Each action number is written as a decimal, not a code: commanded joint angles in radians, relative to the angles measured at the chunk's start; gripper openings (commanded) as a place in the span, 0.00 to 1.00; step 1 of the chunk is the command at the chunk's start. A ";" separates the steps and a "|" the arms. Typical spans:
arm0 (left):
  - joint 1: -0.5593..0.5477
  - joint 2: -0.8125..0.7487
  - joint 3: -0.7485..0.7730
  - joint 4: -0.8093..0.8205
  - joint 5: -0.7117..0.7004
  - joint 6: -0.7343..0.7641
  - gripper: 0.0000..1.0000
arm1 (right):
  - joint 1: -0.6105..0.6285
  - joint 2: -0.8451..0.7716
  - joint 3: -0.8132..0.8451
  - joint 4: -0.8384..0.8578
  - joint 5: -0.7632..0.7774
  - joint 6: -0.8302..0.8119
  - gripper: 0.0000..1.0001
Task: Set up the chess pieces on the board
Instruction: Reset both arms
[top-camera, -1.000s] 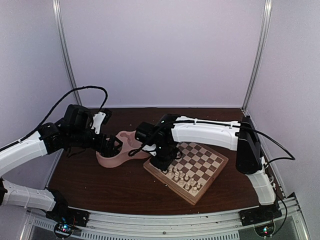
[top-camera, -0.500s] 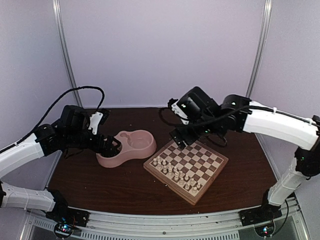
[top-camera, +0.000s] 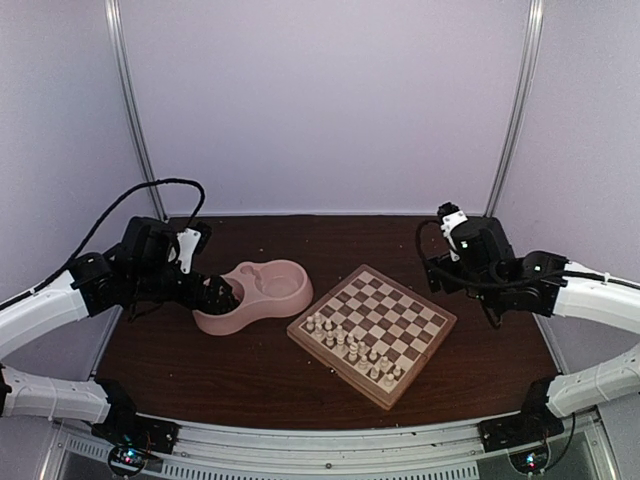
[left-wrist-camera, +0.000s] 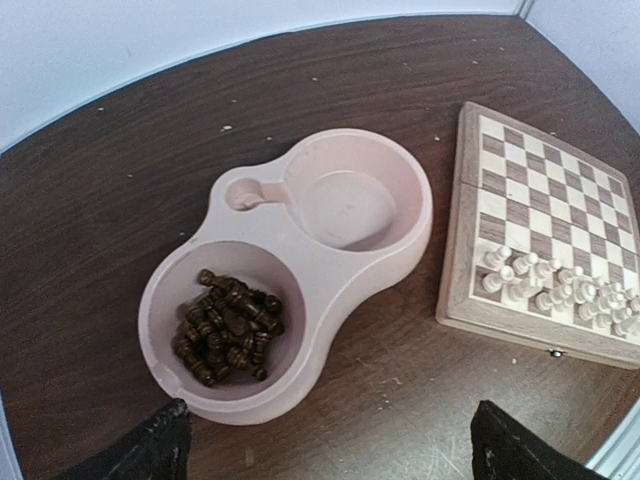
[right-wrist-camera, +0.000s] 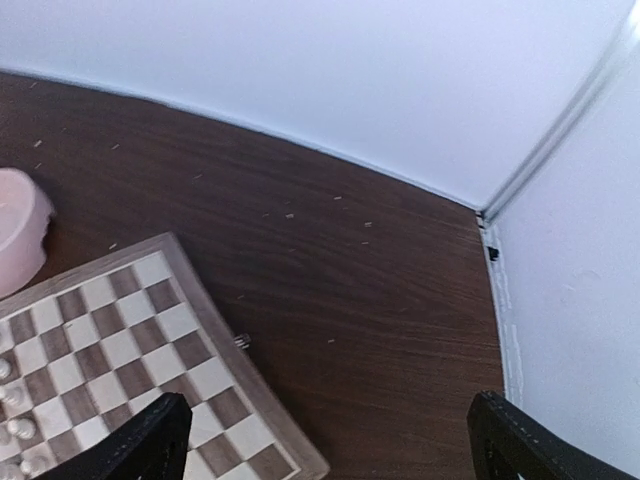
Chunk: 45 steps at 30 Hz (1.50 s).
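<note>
board: (top-camera: 405, 310) mid-table, turned cornerwise to the arms
white pieces: (top-camera: 350, 348) two rows along board's near-left edge, upright
dish: (top-camera: 262, 305) pink double bowl just left of board, small gap between them
dark pieces: (left-wrist-camera: 228, 338) heaped in the dish bowl under the left wrist
left gripper: (left-wrist-camera: 330, 455) jaws spread, empty, hanging over the dish's left bowl
right gripper: (right-wrist-camera: 325, 450) jaws spread, empty, off the board past its far-right edge
table: (top-camera: 250, 370) dark wood, light specks
vs 1 s ago: right arm was down over the white rows, now pulled back right; left arm barely moved; pieces look unchanged
</note>
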 joint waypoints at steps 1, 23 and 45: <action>0.051 -0.040 -0.027 0.023 -0.118 0.027 0.98 | -0.164 -0.173 -0.119 0.127 0.085 -0.078 1.00; 0.244 0.013 -0.255 0.549 -0.396 0.190 0.98 | -0.722 0.116 -0.658 1.328 -0.393 -0.257 0.94; 0.463 0.379 -0.361 1.016 -0.333 0.270 0.98 | -0.773 0.436 -0.606 1.541 -0.492 -0.279 1.00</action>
